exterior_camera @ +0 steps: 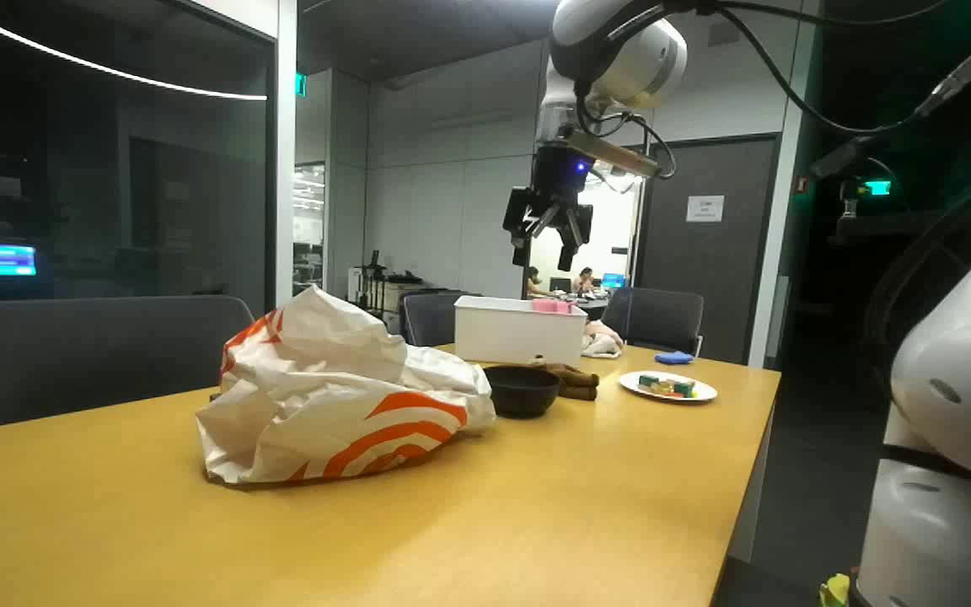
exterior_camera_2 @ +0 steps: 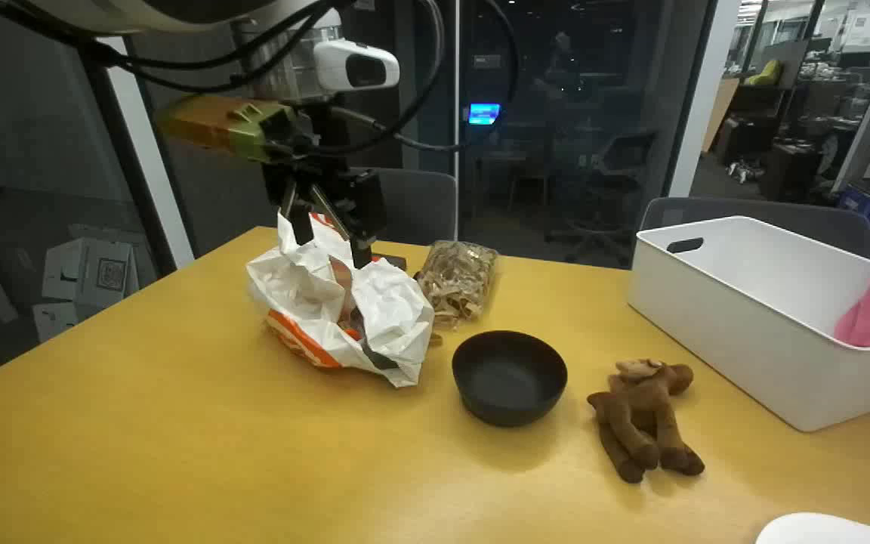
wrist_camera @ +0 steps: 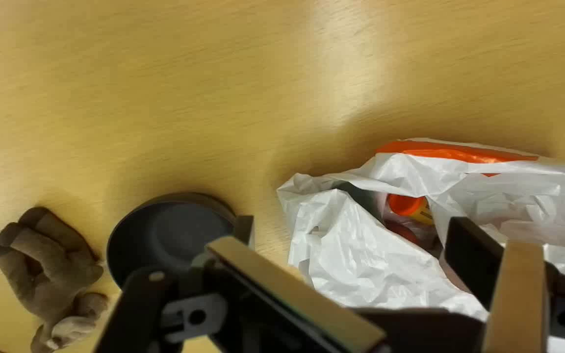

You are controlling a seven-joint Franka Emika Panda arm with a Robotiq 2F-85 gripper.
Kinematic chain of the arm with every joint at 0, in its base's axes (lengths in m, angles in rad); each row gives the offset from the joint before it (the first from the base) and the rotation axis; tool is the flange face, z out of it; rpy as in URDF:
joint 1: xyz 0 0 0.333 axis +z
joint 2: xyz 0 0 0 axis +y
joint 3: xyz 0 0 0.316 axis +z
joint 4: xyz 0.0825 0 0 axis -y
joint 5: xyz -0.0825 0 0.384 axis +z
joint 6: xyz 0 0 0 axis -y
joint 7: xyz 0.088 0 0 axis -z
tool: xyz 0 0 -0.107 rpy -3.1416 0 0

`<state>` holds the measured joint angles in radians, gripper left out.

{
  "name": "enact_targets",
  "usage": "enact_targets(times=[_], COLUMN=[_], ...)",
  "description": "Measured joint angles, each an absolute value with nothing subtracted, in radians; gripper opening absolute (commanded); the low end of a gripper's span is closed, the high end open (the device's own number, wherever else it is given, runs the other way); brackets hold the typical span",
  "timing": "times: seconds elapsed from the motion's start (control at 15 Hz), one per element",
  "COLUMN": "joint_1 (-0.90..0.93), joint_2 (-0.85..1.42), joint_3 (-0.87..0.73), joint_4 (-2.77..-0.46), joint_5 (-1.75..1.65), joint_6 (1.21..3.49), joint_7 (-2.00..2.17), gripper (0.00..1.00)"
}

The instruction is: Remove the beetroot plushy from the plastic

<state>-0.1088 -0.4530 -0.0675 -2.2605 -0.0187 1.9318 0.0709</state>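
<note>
Hanging wide apart, the fingers [wrist_camera: 473, 260] could catch the bag [wrist_camera: 361, 245], because its crumpled sides crowd its mouth.

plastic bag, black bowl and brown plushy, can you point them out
Plastic bag [wrist_camera: 361, 255], wrist view: its crumpled white side.
Black bowl [exterior_camera_2: 510, 374], in an exterior view: its inside surface.
Brown plushy [exterior_camera_2: 640, 397], in an exterior view: its torso.

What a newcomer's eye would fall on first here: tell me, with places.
Probably the crumpled white-and-orange bag on the table, its mouth gaping. Above the table hangs the open gripper. Then the black bowl beside the bag, and the brown plush animal lying between that bowl and the white bin.
</note>
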Motion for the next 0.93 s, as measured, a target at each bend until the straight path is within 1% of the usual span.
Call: enact_targets(times=[0.67, 0.93], joint_1=[-0.105, -0.044], joint_2=[-0.436, -0.355], joint_3=[-0.068, -0.086], joint_4=[-2.252, -2.235], joint_5=[-0.012, 0.188], joint_6=[1.934, 2.023], joint_7=[0.062, -0.043], gripper=[1.00, 1.00])
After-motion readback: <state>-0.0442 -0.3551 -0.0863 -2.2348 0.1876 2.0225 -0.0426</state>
